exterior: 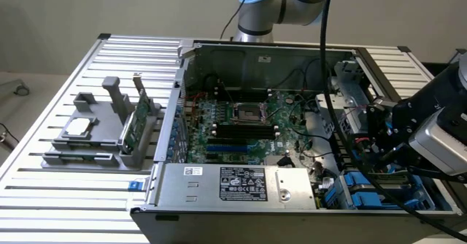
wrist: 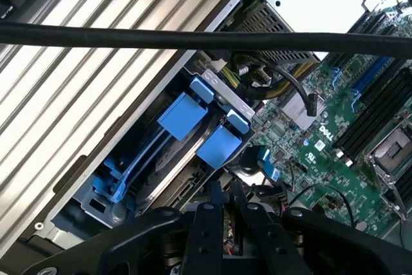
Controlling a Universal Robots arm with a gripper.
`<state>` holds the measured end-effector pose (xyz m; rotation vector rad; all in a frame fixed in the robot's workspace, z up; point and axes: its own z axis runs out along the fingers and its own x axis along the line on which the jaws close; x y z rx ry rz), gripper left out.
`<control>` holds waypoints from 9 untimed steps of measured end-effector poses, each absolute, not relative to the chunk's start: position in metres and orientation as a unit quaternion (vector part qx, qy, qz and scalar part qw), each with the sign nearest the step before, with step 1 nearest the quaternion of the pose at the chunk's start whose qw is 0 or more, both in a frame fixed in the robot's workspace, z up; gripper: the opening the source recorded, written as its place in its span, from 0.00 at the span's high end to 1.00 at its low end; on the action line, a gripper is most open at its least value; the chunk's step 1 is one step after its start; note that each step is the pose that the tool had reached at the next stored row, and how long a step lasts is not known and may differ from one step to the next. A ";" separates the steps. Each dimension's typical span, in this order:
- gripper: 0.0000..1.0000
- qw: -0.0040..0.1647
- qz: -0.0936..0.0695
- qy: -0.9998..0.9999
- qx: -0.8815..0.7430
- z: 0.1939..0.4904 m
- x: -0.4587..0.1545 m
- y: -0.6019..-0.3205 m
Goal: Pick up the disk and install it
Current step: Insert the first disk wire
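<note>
Two black fingers of the gripper are drawn close together, with a slim gap and most likely something thin pinched between them. Just ahead of their tips sits the disk; whether they touch it I cannot tell. It stands on edge in the drive bay, at the front corner of the computer case on the exterior view's right. Its two blue carrier tabs face the gripper, and its long axis runs slantwise across in front of the fingers, along the case's side wall into the bay. From this it looks seated, or very nearly so. A thick black cable crosses above. Beside the bay the case also holds the green motherboard and, along its front edge, the silver power supply. Well apart, near the slatted table's edge on the exterior view's left, a grey holder carries an upright green card and a small silver chip.
</note>
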<state>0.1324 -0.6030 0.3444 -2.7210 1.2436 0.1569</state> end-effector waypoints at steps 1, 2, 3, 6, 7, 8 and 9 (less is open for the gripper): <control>0.83 0.072 0.052 0.414 -0.906 0.344 0.132 -0.603; 0.83 0.071 0.051 0.414 -0.906 0.344 0.132 -0.603; 0.83 0.070 0.051 0.414 -0.906 0.344 0.132 -0.602; 0.83 0.065 0.049 0.415 -0.906 0.344 0.132 -0.600; 0.83 0.065 0.048 0.418 -0.905 0.344 0.132 -0.600; 0.83 0.065 0.048 0.422 -0.903 0.345 0.132 -0.600; 0.83 0.065 0.047 0.426 -0.901 0.345 0.132 -0.600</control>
